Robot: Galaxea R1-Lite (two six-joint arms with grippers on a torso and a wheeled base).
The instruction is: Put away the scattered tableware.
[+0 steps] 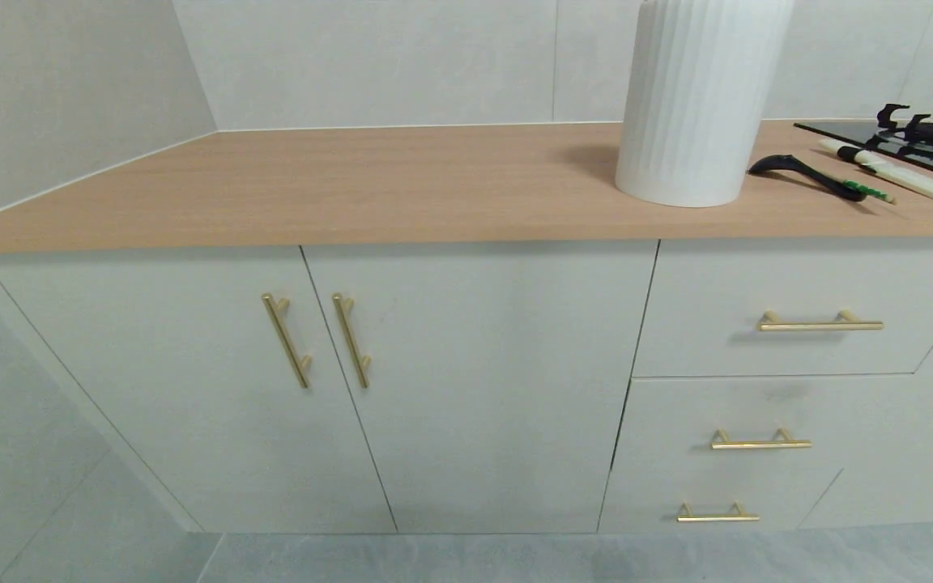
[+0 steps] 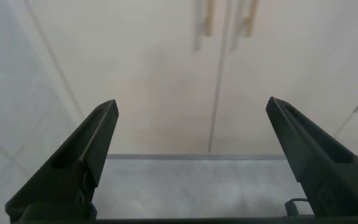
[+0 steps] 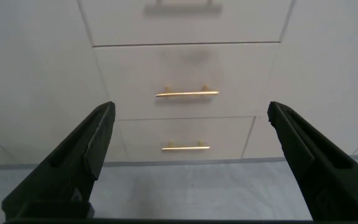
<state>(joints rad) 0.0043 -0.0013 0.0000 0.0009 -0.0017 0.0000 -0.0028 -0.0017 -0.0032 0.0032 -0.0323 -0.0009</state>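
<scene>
Tableware (image 1: 774, 164) on countertop (image 1: 353, 182), far from hands (image 2: 192, 101) (image 3: 191, 104)

Canister (image 1: 697, 97) on counter (image 1: 313, 186); ladle (image 1: 807, 172) just right of it; stove (image 1: 928, 139) behind ladle; drawers (image 1: 790, 283) below.

Cut off or blurred
The white ribbed container (image 1: 701, 105) ran past the top edge and the hob (image 1: 847, 132) past the right; the door handles (image 2: 248, 17) were blurred.
</scene>
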